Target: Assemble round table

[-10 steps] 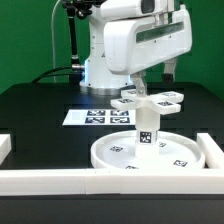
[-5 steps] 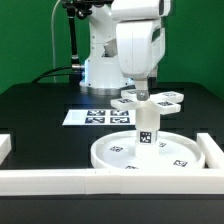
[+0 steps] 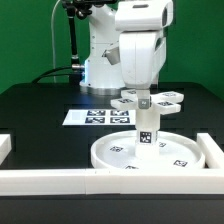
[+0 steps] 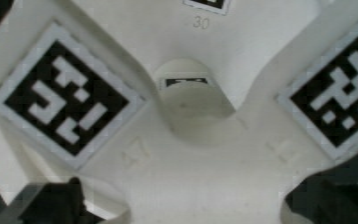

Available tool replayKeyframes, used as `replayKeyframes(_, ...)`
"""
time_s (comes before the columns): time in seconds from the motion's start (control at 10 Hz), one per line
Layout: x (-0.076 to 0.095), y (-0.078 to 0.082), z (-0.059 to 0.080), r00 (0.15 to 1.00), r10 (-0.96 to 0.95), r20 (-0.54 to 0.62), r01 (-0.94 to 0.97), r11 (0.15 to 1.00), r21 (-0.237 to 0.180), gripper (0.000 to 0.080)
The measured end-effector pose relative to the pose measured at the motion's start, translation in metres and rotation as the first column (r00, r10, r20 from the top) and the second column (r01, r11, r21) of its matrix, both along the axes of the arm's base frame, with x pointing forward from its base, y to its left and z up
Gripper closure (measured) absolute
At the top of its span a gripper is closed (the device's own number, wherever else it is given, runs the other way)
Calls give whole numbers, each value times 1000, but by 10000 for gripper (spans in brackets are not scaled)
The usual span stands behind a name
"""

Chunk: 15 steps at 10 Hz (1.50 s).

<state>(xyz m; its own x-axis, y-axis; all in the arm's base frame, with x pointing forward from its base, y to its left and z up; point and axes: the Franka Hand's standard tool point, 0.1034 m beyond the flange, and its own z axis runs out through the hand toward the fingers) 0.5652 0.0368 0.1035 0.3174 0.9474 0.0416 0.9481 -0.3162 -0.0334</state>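
Observation:
The large round disc lies flat on the table. The short cylindrical leg stands upright on its middle. The flat cross-shaped foot sits on top of the leg. My gripper comes straight down onto the foot's centre. In the wrist view the foot fills the picture, with two square tags on either side. My dark fingertips are at the sides of the foot's middle part, and the gripper is open.
The marker board lies behind the disc, toward the exterior view's left. Long white rail bars run along the front and stand at the exterior view's right and left. The robot base is behind.
My wrist has turned about its vertical axis above the foot; the hand's broad side now faces differently. The disc and leg look unchanged; the gripper is slightly lower.

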Motion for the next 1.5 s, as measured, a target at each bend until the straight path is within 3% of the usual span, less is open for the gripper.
replayKeyframes(0.3, -1, -2, -2, 1000, -4, -4, 4, 1000, 0, 178)
replayKeyframes(0.4, -1, -2, -2, 1000, -4, -4, 4, 1000, 0, 348)
replayKeyframes(0.8, -1, -3, -2, 1000, -29, -6, 29, 1000, 0, 353)
replayKeyframes(0.9, -1, -4, -3, 983, -185, -16, 185, 983, 5, 353)
replayKeyframes(1.3, -3, -4, -4, 778, -626, -51, 627, 779, -5, 351)
replayKeyframes(1.5, -3, -3, -4, 689, -722, -56, 723, 691, -12, 351)
